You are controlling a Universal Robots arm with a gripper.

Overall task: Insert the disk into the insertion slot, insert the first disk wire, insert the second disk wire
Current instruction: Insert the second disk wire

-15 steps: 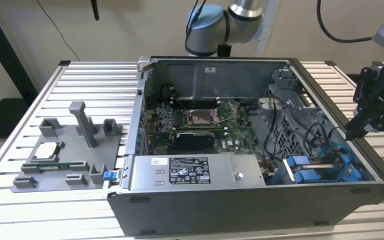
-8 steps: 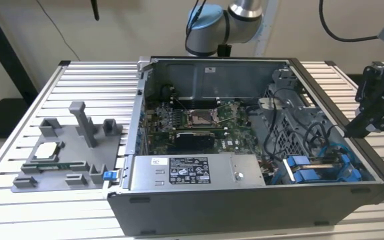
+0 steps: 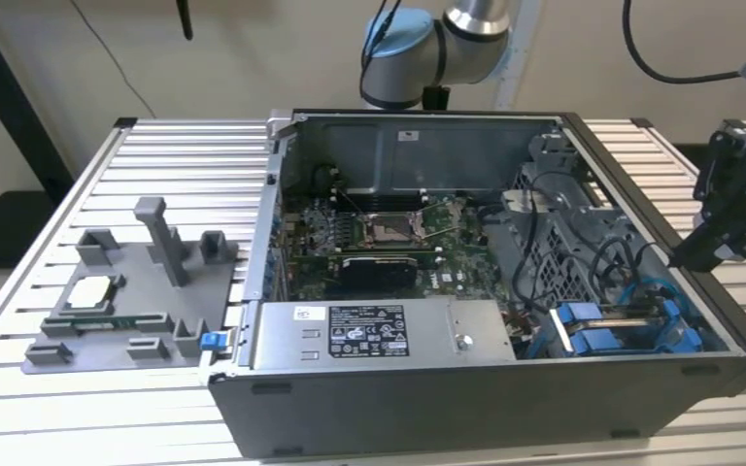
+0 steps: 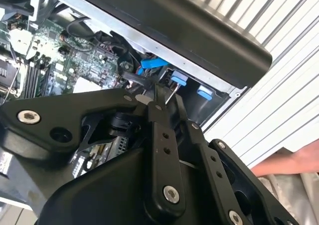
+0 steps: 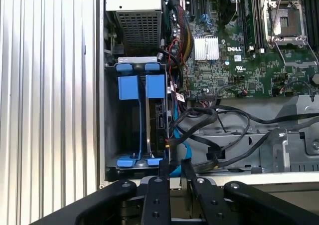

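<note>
**Open dark-grey computer case (image 3: 477, 408) on a ribbed aluminium table (image 3: 152, 155).** The black multi-link gripper (image 3: 687, 260) hangs over the case's side wall at the exterior view's right, above the corner that houses the drive bays. Whether it is open or closed cannot be told. In the first wrist view the gripper (image 5: 175, 169) lies just beside the end of the bay where the cables gather.

The disk (image 5: 156, 85), a flat hard drive clipped in a bright blue plastic carrier frame, stands on edge inside the insertion slot (image 5: 137, 60), a narrow grey metal bay against the case wall. A thin blue cable (image 5: 182, 147) and a bundle of black cables (image 5: 214, 120) run next to the disk's connector edge. Whether either is plugged in cannot be told.

A grey power-supply box with a black label (image 3: 373, 335) lies beside the bay. The green motherboard (image 3: 387, 243) lies beyond that box.
</note>
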